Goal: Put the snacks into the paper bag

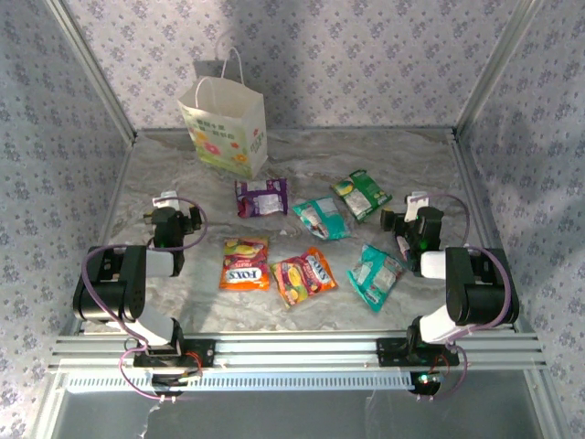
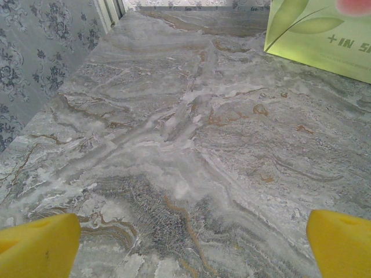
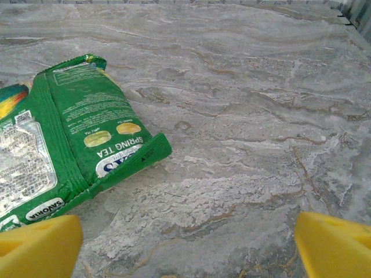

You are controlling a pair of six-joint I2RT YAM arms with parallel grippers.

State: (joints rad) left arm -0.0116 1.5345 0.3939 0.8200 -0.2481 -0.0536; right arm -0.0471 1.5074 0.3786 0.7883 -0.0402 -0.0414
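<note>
Lying flat, green packet [image 3: 75, 139] sits ahead-left of right end effector [image 3: 185, 246].

Snacks [image 1: 320, 218] on table [image 1: 210, 311], before paper bag [image 1: 226, 128]

The left tool [image 2: 185, 249] spreads wide above the marble table [image 2: 191, 145], paper bag [image 2: 319, 35] upper right.

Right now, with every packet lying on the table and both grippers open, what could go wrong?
The green packet lies flat on the table; the open right gripper may slide over it rather than pinch it.
The paper bag stands upright, unsupported, at the far side; a packet pushed against its rim may tip it.
The green packet sits close to a teal packet; a grab could drag both.
</note>
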